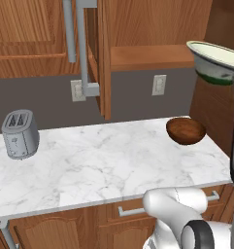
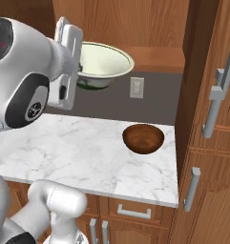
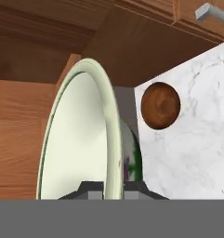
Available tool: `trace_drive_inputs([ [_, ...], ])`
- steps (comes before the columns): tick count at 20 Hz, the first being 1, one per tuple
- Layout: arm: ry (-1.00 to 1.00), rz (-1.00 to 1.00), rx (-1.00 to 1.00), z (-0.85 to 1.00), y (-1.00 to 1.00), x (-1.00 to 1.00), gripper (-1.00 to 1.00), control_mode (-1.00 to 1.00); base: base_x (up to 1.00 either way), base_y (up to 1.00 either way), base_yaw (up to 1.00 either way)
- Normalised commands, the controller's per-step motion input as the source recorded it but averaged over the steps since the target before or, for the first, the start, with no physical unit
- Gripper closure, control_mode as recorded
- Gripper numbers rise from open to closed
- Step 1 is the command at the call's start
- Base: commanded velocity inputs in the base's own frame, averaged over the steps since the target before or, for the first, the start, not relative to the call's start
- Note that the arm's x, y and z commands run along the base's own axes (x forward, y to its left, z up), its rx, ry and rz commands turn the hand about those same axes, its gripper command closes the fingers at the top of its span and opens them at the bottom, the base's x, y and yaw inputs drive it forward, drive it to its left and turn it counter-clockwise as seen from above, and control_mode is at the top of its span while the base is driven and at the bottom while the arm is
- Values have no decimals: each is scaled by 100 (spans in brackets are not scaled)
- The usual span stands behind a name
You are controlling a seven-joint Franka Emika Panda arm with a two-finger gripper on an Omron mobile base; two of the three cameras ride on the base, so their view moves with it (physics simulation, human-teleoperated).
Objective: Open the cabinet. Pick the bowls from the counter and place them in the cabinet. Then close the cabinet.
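Cream bowl (image 2: 103,64) is riding high, its rim pinched between the gripper (image 3: 114,186) fingers beside the open cabinet (image 1: 147,56), while the brown bowl (image 2: 143,137) is sitting on the marble counter (image 1: 99,163).

Even soft light, sharp render, faint shadows, no glare.

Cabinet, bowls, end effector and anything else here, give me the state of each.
cabinet: doors open
cream bowl: gripped by its rim, lifted near the shelf
brown bowl: upright on the counter
end effector: shut on cream bowl
toaster: upright, slots empty
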Motion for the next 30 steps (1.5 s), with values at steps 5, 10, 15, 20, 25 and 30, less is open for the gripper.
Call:
trace_drive_inputs([
  [5,-18,9,3,0,0,1,100,-100,0,0,0],
  [10,21,2,0,0,2,39,100,-100,0,0,0],
  [15,-14,9,-11,3,10,22,100,-100,0,0,0],
  [20,-50,25,-9,0,3,1,100,-100,0,0,0],
  [25,-38,27,-4,-2,4,19,100,-100,0,0,0],
  [30,-11,22,-7,0,22,53,100,-100,0,0,0],
])
